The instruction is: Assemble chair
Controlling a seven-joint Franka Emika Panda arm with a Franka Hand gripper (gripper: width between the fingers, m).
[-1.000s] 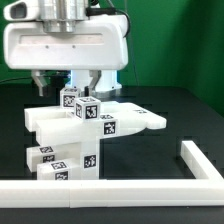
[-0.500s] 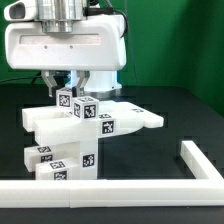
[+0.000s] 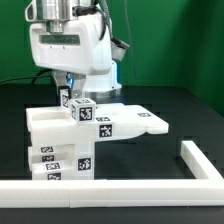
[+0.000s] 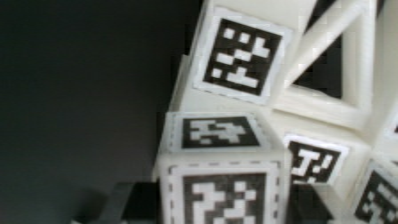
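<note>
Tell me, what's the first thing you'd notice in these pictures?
Probably the big white robot arm hanging over the middle of the black table. Right under it stands the half-built white chair, covered in black-and-white square tags. A long white border rail runs along the table's near edge.

The blocky plastic chair (image 3: 85, 130) is plain white, and its faces carry square tags (image 4: 240, 55) printed in black-and-white pixel patterns with white margins. The tabletop (image 3: 180, 105) is matt black. Along its near edge and near right corner runs a long white L-shaped border rail (image 3: 150, 187). The backdrop (image 3: 180, 40) behind is green. The robot's housing (image 3: 70, 45) is white.
</note>
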